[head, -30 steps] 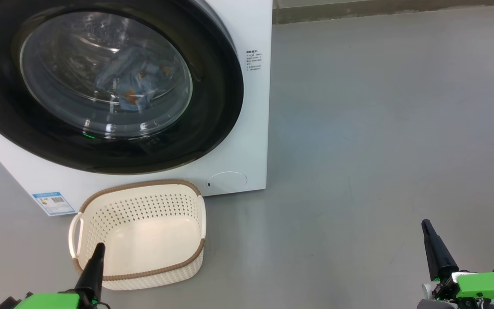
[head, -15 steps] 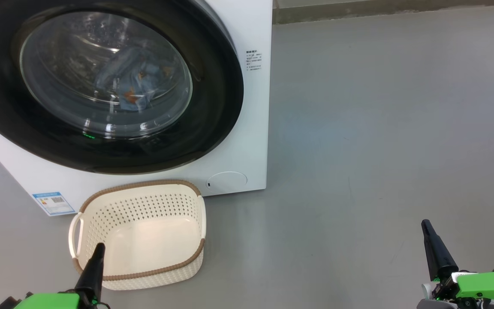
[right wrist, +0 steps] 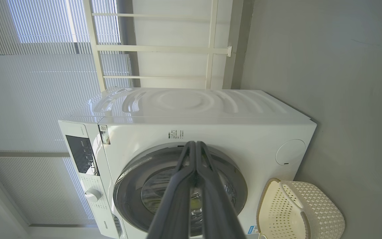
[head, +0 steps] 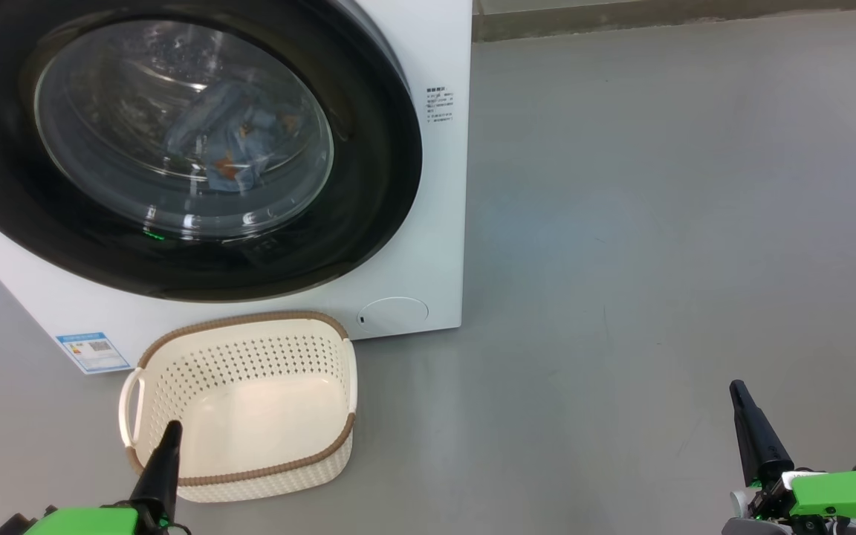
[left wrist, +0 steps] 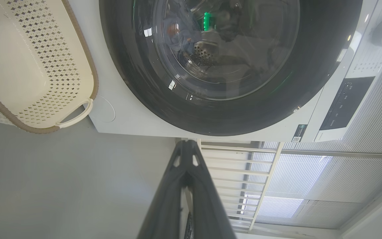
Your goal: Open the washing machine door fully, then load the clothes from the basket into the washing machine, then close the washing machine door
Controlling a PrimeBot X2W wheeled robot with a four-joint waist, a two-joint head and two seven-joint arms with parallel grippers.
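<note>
Left fingers [head: 160,464], right fingers [head: 759,435] pinched together, empty; washing machine door [head: 368,186] shut: rigid, glossy rim likely slippery; best hold probably edge at 3 o'clock.

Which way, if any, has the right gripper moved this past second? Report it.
No. The right gripper sits just as far from the washing machine as before.

The left hand [left wrist: 186,143], its two dark fingers pressed together, points toward the white washing machine [left wrist: 134,124]. The washing machine door [left wrist: 128,76] lies flush against the front, with blue clothes [left wrist: 177,36] visible through its glass. The cream basket [left wrist: 48,49] stands on the grey floor [left wrist: 61,186] just beside the machine.
</note>
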